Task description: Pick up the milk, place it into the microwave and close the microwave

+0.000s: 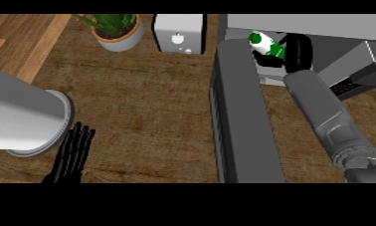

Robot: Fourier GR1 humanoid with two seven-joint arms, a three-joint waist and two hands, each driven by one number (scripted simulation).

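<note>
The dark brown wooden counter top (147, 100) lies bare and broad through the middle of the view, between a large light-grey round object at the left edge and the dark grey microwave door (242, 115), which stands swung open and runs as a long slab from the lower edge up toward the microwave's mouth. To the right of that door the room narrows: the right forearm fills most of the gap between the door and the grey microwave body (345, 46), whose pale top edge spans the upper right. Along the far edge of the counter sit a green leafy plant in a round grey pot (116, 33) and, just to its right, a white boxy toaster (178, 33), both well apart from the arms.

The black right hand (297, 51) is at the microwave's opening, its fingers curled round the white milk bottle with green label (264, 46). The bottle lies tilted, its upper end pointing up-left, at the threshold of the opening just beside the door's top end; whether it rests on the floor of the cavity cannot be told.

The black left hand (73, 153) rests at the lower left, fingers straight and spread, pointing up, holding nothing
</note>
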